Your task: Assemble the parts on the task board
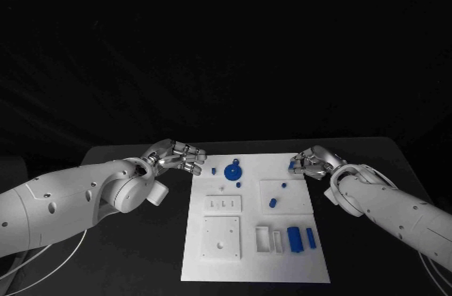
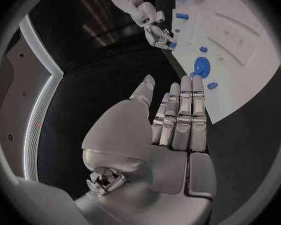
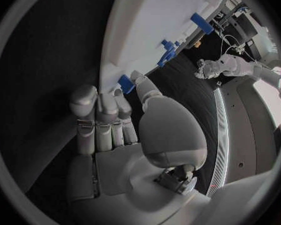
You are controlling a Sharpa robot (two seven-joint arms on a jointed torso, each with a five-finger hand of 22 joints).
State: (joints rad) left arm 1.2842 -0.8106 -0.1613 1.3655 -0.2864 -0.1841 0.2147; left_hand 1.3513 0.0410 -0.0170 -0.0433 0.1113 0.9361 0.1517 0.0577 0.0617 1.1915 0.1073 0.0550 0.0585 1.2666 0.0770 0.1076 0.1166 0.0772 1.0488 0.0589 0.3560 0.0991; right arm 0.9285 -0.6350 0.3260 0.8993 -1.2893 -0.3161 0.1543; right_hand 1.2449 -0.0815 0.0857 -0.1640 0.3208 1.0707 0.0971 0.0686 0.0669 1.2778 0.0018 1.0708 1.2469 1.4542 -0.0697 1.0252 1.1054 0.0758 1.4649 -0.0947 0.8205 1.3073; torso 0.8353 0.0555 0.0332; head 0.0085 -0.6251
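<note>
Work on the white board point(image 1: 256, 270) looks like it has only just begun. Most of the small blue parts lie loose on it: a round blue part point(image 1: 234, 172) near the far edge, a small one point(image 1: 273, 202) in the middle, and some long blue blocks point(image 1: 294, 238) near the front. The board sits in the middle of the black worktop point(image 1: 132, 257). The left hand point(image 1: 175, 157) hangs just off the board's far left corner, fingers straight and side by side, holding nothing. The right hand point(image 1: 313, 161) is at the far right corner, and its fingers point(image 3: 103, 120) touch a small blue part point(image 3: 125, 83) at the board's edge; I cannot tell if it has a real hold. I think almost every part is yet to be put in place.
</note>
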